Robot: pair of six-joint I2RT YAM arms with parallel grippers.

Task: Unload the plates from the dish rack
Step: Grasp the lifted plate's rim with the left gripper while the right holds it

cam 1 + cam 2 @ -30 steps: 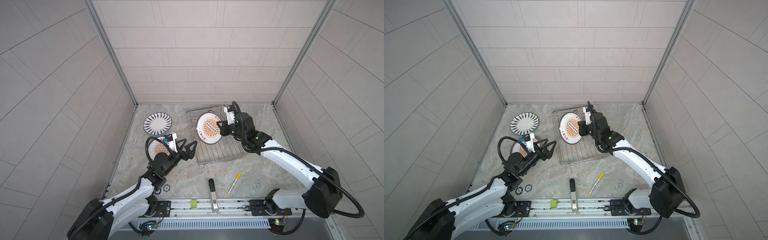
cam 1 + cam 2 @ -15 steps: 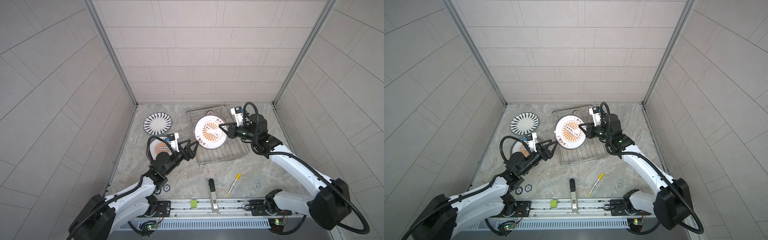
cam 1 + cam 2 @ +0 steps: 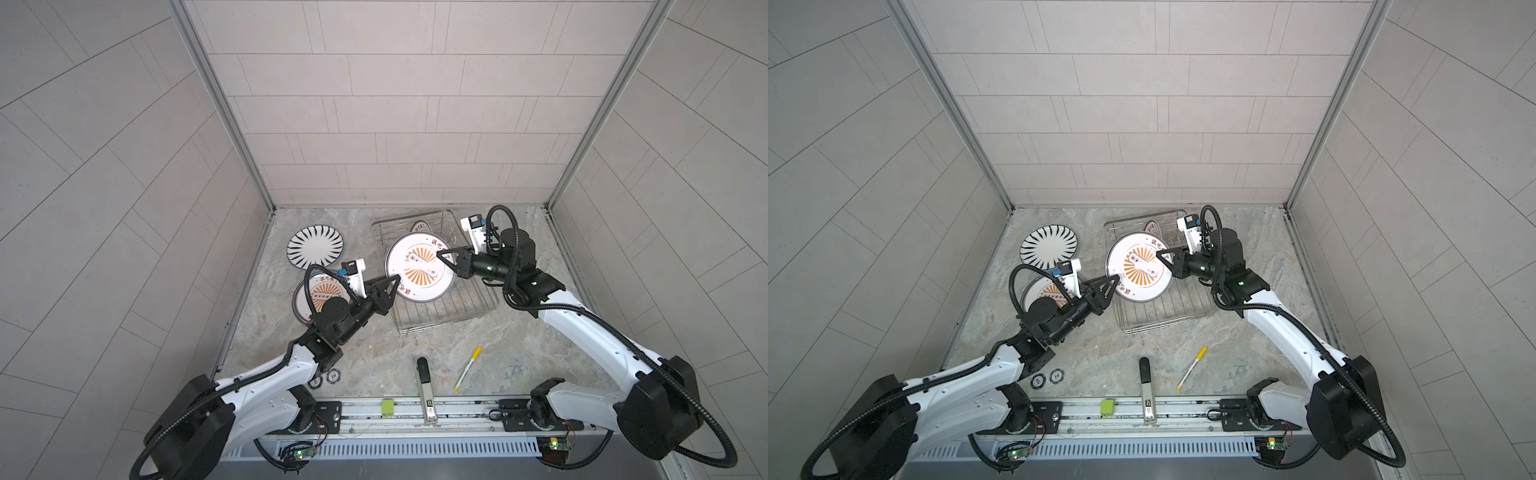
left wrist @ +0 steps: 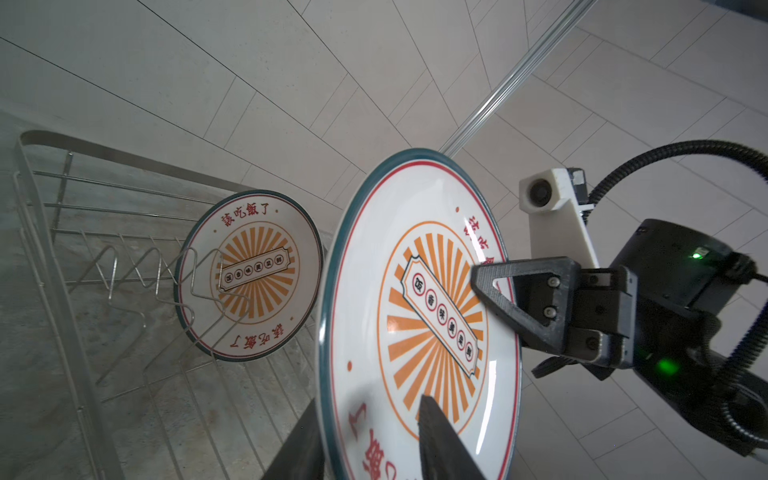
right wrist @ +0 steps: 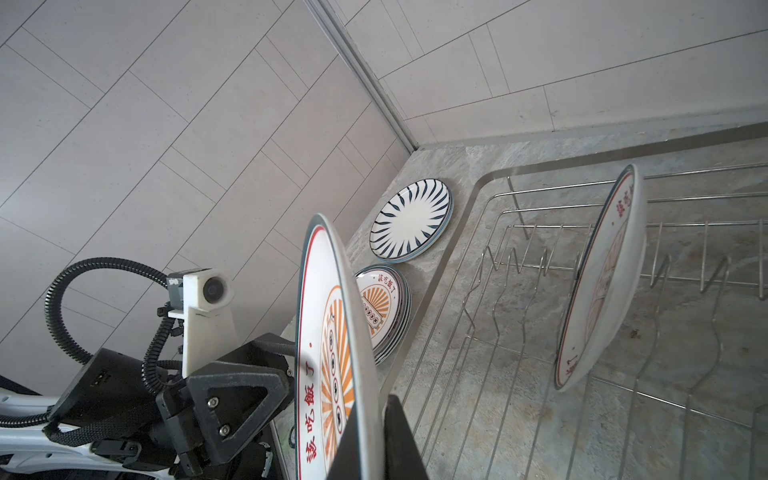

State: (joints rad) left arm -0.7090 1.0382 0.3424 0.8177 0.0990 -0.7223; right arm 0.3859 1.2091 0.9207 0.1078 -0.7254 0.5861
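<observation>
Plate [image 3: 417, 266]: raised above dish rack [image 3: 449, 316], right claw [image 3: 441, 254] clamped on its rim, left claw [image 3: 395, 280] astride the opposite rim, grip unclear. Second plate [image 4: 286, 291]: leaning at rack's far edge.

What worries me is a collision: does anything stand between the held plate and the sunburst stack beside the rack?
The held plate hangs above the dish rack. Only the left tool, straddling its rim, and that arm lie over the stack; nothing else visible.
</observation>
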